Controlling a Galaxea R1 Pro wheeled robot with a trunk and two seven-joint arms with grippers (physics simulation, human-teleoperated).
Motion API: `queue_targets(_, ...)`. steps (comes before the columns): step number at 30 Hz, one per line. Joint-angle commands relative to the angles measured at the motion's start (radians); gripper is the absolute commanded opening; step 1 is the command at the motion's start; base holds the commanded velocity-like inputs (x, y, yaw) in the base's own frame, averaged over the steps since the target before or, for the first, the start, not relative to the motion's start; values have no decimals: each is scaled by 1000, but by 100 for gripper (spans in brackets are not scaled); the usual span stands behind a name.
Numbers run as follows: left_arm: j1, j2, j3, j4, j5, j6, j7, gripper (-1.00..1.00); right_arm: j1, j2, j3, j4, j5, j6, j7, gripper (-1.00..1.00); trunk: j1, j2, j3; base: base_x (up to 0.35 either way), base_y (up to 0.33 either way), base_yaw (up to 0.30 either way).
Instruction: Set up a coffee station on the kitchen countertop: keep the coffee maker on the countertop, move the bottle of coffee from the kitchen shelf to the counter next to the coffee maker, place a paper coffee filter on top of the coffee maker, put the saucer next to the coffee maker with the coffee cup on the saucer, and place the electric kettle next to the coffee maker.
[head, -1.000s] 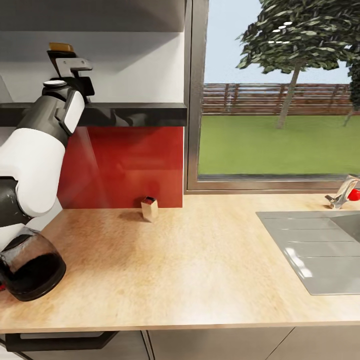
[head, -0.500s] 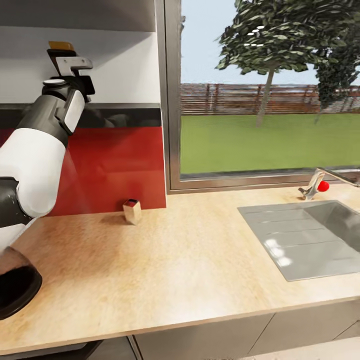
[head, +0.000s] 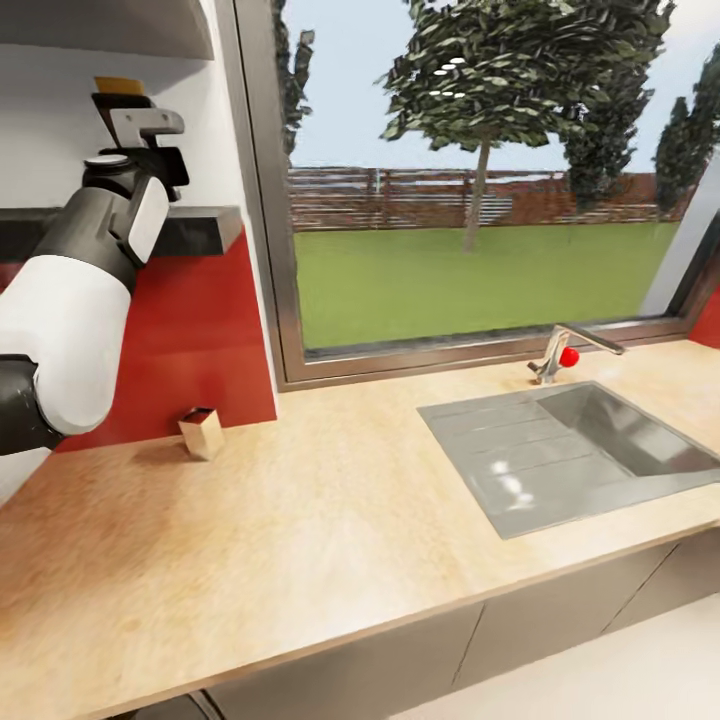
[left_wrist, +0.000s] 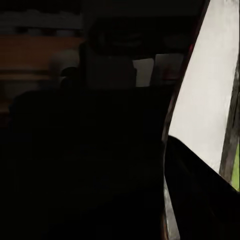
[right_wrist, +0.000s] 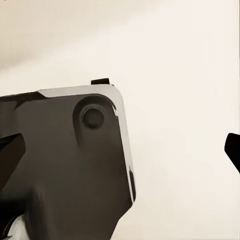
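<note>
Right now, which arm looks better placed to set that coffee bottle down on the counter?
The left. Its gripper is raised at the kitchen shelf, apparently closed around the tan-capped bottle of coffee, above the kitchen countertop.

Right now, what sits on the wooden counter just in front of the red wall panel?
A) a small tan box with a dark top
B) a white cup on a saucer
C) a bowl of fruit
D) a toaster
A: the head view shows a small tan box with a dark top standing alone on the countertop beside the red wall panel.
</note>
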Motion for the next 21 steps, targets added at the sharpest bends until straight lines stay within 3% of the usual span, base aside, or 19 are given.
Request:
queue_targets(1,0,-1,1,14,7,0,0,-100,-1,0,3,0,-8,-3,0,100,1,-1,-3,0,-269,-265)
queue_targets(21,0,-6,3,16,9,0,1,-100,-1,1,4,1,-8,-3,1,100,1,-1,-3,0,-272,-265)
